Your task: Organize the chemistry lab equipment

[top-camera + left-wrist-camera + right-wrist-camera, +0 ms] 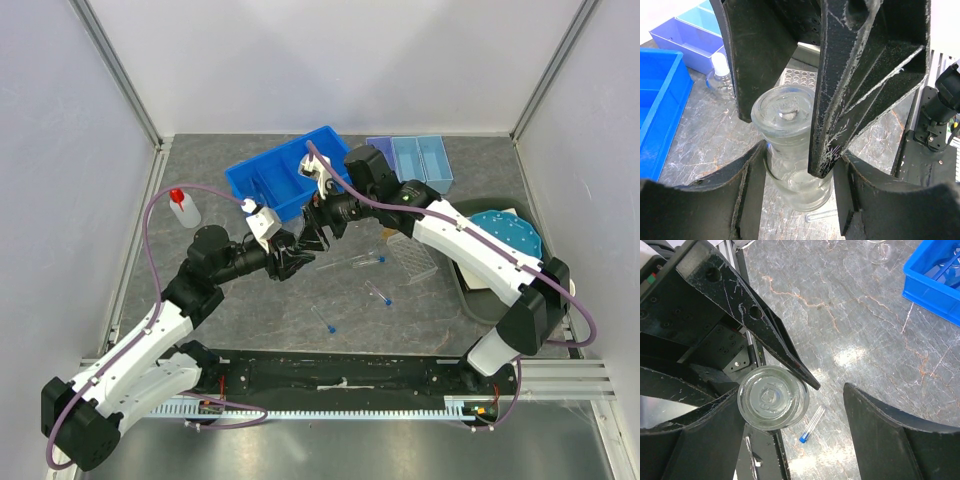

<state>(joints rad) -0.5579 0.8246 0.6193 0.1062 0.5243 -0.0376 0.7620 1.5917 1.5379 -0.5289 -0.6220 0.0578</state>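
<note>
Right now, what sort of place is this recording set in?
Probably a boxed-in robot test cell staged as a chemistry bench, not a working lab: plain white walls enclose a grey stone-look table, which holds a stoppered glass bottle, blue-capped test tubes and a blue bin.

squeeze bottle (183, 207) far left | bin (262, 181) far centre, trays (415, 160) right of it | stoppered jar (789, 114) before bin | tube rack (412, 258), plate (512, 236) right | loose tubes (378, 293) near centre
</note>
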